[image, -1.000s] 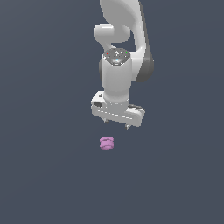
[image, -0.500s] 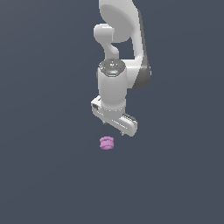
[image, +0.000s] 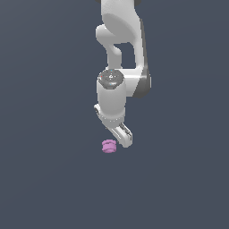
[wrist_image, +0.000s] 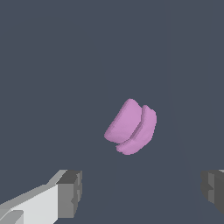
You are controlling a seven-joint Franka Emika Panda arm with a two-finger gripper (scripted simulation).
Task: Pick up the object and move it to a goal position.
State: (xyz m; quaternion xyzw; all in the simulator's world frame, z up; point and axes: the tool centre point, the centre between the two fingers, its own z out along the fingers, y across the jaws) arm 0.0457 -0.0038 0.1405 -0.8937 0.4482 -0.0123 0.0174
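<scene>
Compared with half a second ago, the gripper (image: 121, 137) has come lower and turned about its own axis, so in the exterior view it now shows its narrow end rather than its broad side, and it hangs just above the object (image: 108, 146), slightly toward the exterior view's right of it. The object itself lies where it was on the dark grey floor (image: 49, 179), its place unchanged across all three moments.

From the exterior view the white arm (image: 118, 53) hides the fingertips, so the width of the jaws cannot be read there. The wrist view settles it: the two dark grey fingers (wrist_image: 70, 193) stand far apart at opposite sides of the picture, with nothing between them, and the object (wrist_image: 131, 127) lies beyond them, apart from both. The gripper (wrist_image: 141, 192) is spread wide and holds nothing.

That same view shows the pink-purple piece seen at an angle, two thick flanges with a groove between them; its hollow centre cannot be made out from here. In the exterior view it reads only as a small squat spool.
</scene>
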